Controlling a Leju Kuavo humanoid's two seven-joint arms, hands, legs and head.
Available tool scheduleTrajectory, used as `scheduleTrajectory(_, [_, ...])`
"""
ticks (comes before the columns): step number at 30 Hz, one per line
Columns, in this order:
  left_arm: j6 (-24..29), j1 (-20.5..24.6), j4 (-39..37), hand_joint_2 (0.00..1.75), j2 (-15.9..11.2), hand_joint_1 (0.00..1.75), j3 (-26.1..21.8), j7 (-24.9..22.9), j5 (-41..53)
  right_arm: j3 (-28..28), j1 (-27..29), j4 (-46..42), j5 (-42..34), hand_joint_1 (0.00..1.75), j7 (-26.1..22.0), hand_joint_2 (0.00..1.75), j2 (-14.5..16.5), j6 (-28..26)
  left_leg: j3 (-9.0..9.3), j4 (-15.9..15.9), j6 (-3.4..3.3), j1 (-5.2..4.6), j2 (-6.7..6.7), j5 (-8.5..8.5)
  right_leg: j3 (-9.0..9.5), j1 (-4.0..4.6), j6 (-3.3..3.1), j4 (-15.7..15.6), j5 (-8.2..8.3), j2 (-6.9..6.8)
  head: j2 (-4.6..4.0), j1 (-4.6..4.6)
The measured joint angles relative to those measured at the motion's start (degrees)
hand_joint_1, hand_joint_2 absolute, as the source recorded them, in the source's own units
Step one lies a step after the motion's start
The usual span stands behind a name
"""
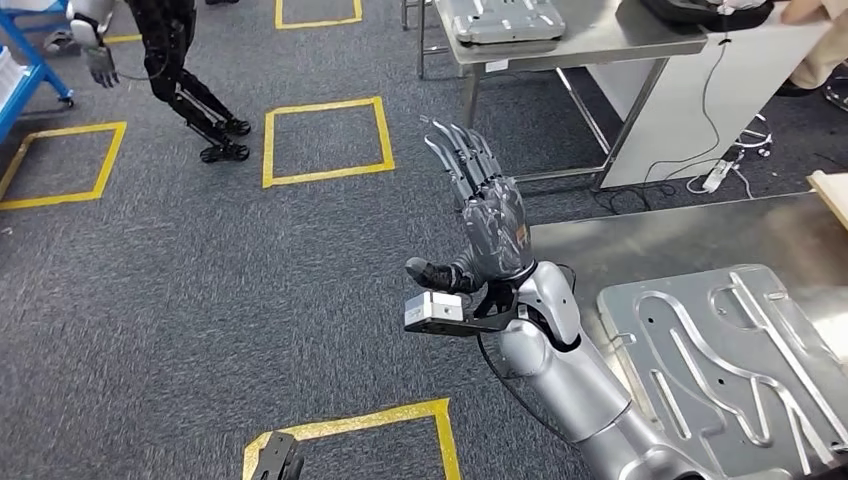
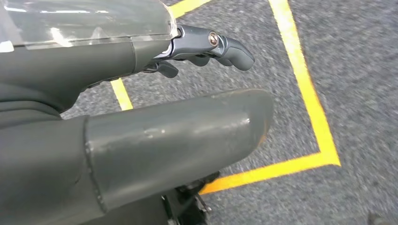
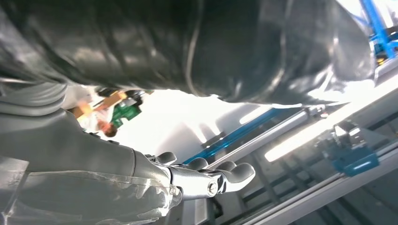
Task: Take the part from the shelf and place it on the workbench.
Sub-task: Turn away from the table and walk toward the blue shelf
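The part (image 1: 725, 360), a large flat silver metal plate with curved grooves, lies on the steel workbench (image 1: 640, 245) at the lower right of the head view. My right hand (image 1: 480, 205) is raised over the carpet just left of the bench, off the plate, fingers stretched out and apart, holding nothing. Its fingers (image 3: 225, 176) show against the ceiling in the right wrist view. My left hand (image 2: 155, 126) hangs low over the grey carpet and yellow tape, thumb and fingers (image 2: 220, 47) apart with nothing in them.
Another dark humanoid robot (image 1: 180, 70) stands at the far left by a blue shelf frame (image 1: 35, 75). A steel table (image 1: 590, 40) carrying a grey tray (image 1: 505, 20) stands at the back, cables (image 1: 715, 175) beside it. A person (image 1: 815, 45) is at the top right corner.
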State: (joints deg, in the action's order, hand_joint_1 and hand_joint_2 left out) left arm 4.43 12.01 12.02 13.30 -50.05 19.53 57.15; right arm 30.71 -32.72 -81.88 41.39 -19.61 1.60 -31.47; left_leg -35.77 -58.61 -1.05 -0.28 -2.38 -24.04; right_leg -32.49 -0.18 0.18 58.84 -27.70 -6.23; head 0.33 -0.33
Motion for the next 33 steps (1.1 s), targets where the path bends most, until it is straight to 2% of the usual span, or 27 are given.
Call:
scheduleTrajectory(1, [0.0,-0.1,0.0,0.0,-0.1,0.0,0.0,-0.2,0.0,0.0,0.0,0.0,0.0,0.0,-0.1,0.0,0.0,0.0,0.1,0.3,-0.29,0.11,0.56,0.12,0.14,-0.09,0.33,0.1,-0.26,0.05,0.0,-0.01])
scheduleTrajectory(3, [-0.3,-0.2,0.0,0.0,-0.2,0.0,0.0,-0.3,0.0,0.0,0.0,0.0,0.0,0.0,-0.2,0.0,0.0,-0.1,0.38,0.8,-0.97,0.38,1.63,0.45,-0.66,-0.38,0.91,2.4,-2.06,2.26,0.0,0.01])
scheduleTrajectory(5, [-0.7,-0.1,0.0,0.0,-0.2,0.0,0.0,-0.3,0.0,0.0,0.2,0.0,0.0,0.0,-0.3,0.0,0.0,-0.2,0.4,0.9,-1.42,0.43,2.73,0.6,-3.86,-0.57,1.16,9.0,-5.5,5.11,0.0,0.02])
scheduleTrajectory(6, [-0.9,-0.1,0.0,0.0,-0.3,0.0,0.0,-0.3,0.0,0.0,0.4,0.0,0.0,0.0,-0.3,0.0,-0.1,-0.2,0.35,0.9,-1.53,0.4,3.38,0.61,-5.8,-0.57,1.22,12.7,-6.87,5.67,0.0,0.02])
scheduleTrajectory(7, [-1.2,-0.1,0.0,0.0,-0.3,0.0,0.0,-0.3,-0.1,0.0,0.6,0.0,0.0,0.0,-0.3,0.0,-0.1,-0.2,0.33,0.8,-1.56,0.38,4.12,0.61,-7.22,-0.57,1.26,15.1,-7.31,5.91,0.0,0.02])
scheduleTrajectory(8, [-1.4,-0.1,0.0,0.0,-0.4,0.0,0.0,-0.3,-0.1,0.0,0.8,0.0,-0.1,0.0,-0.3,0.0,-0.1,-0.1,0.32,0.7,-1.54,0.38,4.89,0.59,-7.73,-0.59,1.27,15.6,-6.59,6.02,0.0,0.01])
scheduleTrajectory(9, [-1.6,-0.1,0.0,0.0,-0.4,0.0,0.0,-0.3,-0.1,0.0,0.8,0.0,-0.2,0.0,-0.3,0.0,-0.1,-0.1,0.33,0.6,-1.48,0.4,5.68,0.55,-7.13,-0.64,1.23,13.8,-4.81,6.18,0.0,0.01])
scheduleTrajectory(10, [-1.8,-0.1,0.0,0.0,-0.4,0.0,0.0,-0.3,-0.1,0.1,0.8,0.0,-0.2,0.0,-0.4,0.0,-0.1,-0.1,0.33,0.4,-1.35,0.45,6.44,0.46,-5.67,-0.76,1.16,10.2,-2.44,6.82,0.0,0.02])
scheduleTrajectory(11, [-1.8,-0.1,0.0,0.0,-0.4,0.0,0.0,-0.3,-0.1,0.1,0.8,0.0,-0.3,0.0,-0.5,0.0,-0.1,-0.1,0.22,0.1,-1.16,0.44,7.15,0.37,-4.08,-0.91,1.02,6.5,-0.69,8.24,0.0,0.01])
scheduleTrajectory(12, [-1.8,-0.1,0.0,0.0,-0.5,0.0,0.0,-0.3,-0.1,0.1,0.8,-0.1,-0.4,0.0,-0.6,0.0,-0.1,-0.1,0.0,-0.1,-0.92,0.46,7.85,0.32,-2.83,-1.05,0.9,3.5,0.48,9.57,0.0,0.01])
scheduleTrajectory(13, [-1.8,-0.1,0.0,0.0,-0.5,0.0,0.0,-0.4,-0.1,0.1,0.8,-0.1,-0.5,0.0,-0.6,0.0,-0.1,0.0,-0.28,-0.2,-0.61,0.54,8.45,0.35,-2.12,-1.1,0.76,1.7,0.95,10.65,0.0,0.0])
scheduleTrajectory(14, [-1.8,-0.2,0.0,0.0,-0.5,0.0,0.0,-0.4,-0.2,0.2,0.8,-0.1,-0.6,0.0,-0.7,0.0,-0.1,0.0,-0.55,-0.3,-0.26,0.63,9.06,0.45,-1.94,-1.03,0.59,1.1,0.8,11.11,0.0,-0.01])
scheduleTrajectory(16, [-1.8,-0.7,0.0,0.0,-0.8,0.0,0.0,-0.4,-0.4,0.2,0.8,-0.1,-0.7,0.0,-0.8,0.0,0.1,0.1,-0.82,-0.2,0.47,0.89,9.94,0.57,-1.71,-0.94,0.05,0.7,0.98,9.92,0.0,0.01])
scheduleTrajectory(17, [-1.9,-0.9,0.0,0.0,-1.0,0.0,0.0,-0.3,-0.5,0.3,0.8,-0.1,-0.8,0.0,-0.9,0.0,0.3,0.2,-1.03,-0.7,0.75,0.81,9.2,0.25,-1.42,-1.01,-0.37,0.4,1.07,9.23,0.0,-0.05])
scheduleTrajectory(18, [-2.0,-1.1,0.0,0.0,-1.2,0.0,0.0,-0.3,-0.6,0.3,0.7,-0.1,-1.0,0.0,-1.1,0.0,0.5,0.2,-1.62,-2.1,0.97,0.73,7.8,-0.58,-1.11,-1.08,-0.82,0.1,1.15,8.45,0.0,-0.1])
scheduleTrajectory(20, [-2.2,-1.3,0.0,0.0,-1.5,0.0,0.0,-0.3,-0.7,0.3,0.7,-0.2,-1.2,0.0,-1.3,0.0,0.8,0.2,-4.45,-8.1,1.3,0.65,4.33,-3.79,-0.69,-0.95,-1.45,-0.3,1.1,6.81,0.0,-0.21])
scheduleTrajectory(21, [-2.3,-1.3,0.0,0.0,-1.6,0.0,0.0,-0.3,-0.8,0.3,0.8,-0.2,-1.2,0.0,-1.4,0.0,0.9,0.1,-6.4,-12.1,1.47,0.78,3.49,-5.5,-0.64,-0.81,-1.58,-0.3,1.02,5.93,0.0,-0.21])
scheduleTrajectory(22, [-2.4,-1.4,0.0,0.0,-1.7,0.0,0.0,-0.3,-0.8,0.3,0.9,-0.2,-1.3,0.0,-1.5,0.0,0.9,0.1,-7.92,-15.1,1.62,0.9,3.06,-6.52,-0.62,-0.71,-1.62,-0.2,0.92,5.06,0.0,-0.21])
scheduleTrajectory(23, [-2.4,-1.6,0.0,0.0,-1.9,0.0,0.0,-0.3,-0.8,0.4,1.0,-0.2,-1.3,0.0,-1.5,0.0,0.9,0.1,-8.54,-16.4,1.74,0.99,2.83,-6.54,-0.6,-0.66,-1.6,-0.2,0.81,4.25,0.0,-0.21])
scheduleTrajectory(24, [-2.5,-1.8,0.0,0.0,-2.0,0.0,0.0,-0.4,-0.9,0.4,1.1,-0.3,-1.3,0.0,-1.6,0.0,0.9,0.0,-7.89,-15.2,1.79,1.04,2.6,-5.46,-0.51,-0.64,-1.53,-0.2,0.69,3.52,0.0,-0.22])
scheduleTrajectory(25, [-2.5,-2.0,0.0,0.0,-2.2,0.0,0.0,-0.3,-0.9,0.5,1.2,-0.4,-1.3,0.0,-1.7,0.0,1.0,-0.1,-6.1,-12.0,1.76,1.06,2.13,-3.64,-0.37,-0.64,-1.4,-0.2,0.54,2.85,0.0,-0.22])
scheduleTrajectory(27, [-2.6,-2.0,0.0,0.0,-2.5,0.0,0.0,-0.3,-1.0,0.5,1.3,-0.9,-1.3,0.0,-1.9,0.0,1.0,-0.4,-1.8,-3.9,1.37,0.74,0.04,-0.85,-0.05,-0.45,-0.96,-0.1,0.16,1.65,0.0,-0.21])
scheduleTrajectory(28, [-2.6,-1.9,0.0,0.0,-2.6,0.0,0.0,-0.2,-1.0,0.5,1.4,-1.1,-1.3,0.0,-2.0,0.0,1.0,-0.6,-0.49,-1.4,1.03,0.51,-0.71,-0.28,0.08,-0.29,-0.7,-0.1,0.0,1.1,0.0,-0.2])
scheduleTrajectory(29, [-2.6,-1.9,0.0,0.0,-2.7,0.0,0.0,-0.2,-1.0,0.6,1.5,-1.3,-1.4,0.0,-2.1,0.0,1.0,-0.8,0.06,-0.3,0.68,0.27,-1.01,-0.27,0.21,-0.13,-0.42,-0.1,-0.14,0.58,0.0,-0.19])
scheduleTrajectory(31, [-2.7,-2.0,0.0,0.0,-2.9,0.0,-0.1,-0.1,-1.0,0.6,1.9,-1.7,-1.4,0.0,-2.4,0.0,1.1,-1.2,0.15,0.0,0.0,0.21,0.15,-0.21,0.54,0.03,0.14,-0.3,-0.4,-0.31,0.0,-0.17])
scheduleTrajectory(32, [-2.7,-2.1,0.0,0.0,-3.0,0.0,-0.1,-0.1,-1.0,0.6,2.1,-1.9,-1.4,0.0,-2.5,0.0,1.1,-1.4,0.25,0.2,-0.28,0.31,0.76,-0.13,0.62,-0.07,0.45,0.0,-0.77,0.13,0.0,-0.16])
scheduleTrajectory(33, [-2.7,-2.2,0.0,0.0,-3.1,0.0,-0.1,0.0,-1.0,0.6,2.3,-2.1,-1.4,0.0,-2.5,0.0,1.1,-1.6,0.36,0.4,-0.6,0.42,1.31,-0.02,0.23,-0.2,0.7,1.0,-1.64,1.21,0.0,-0.16])
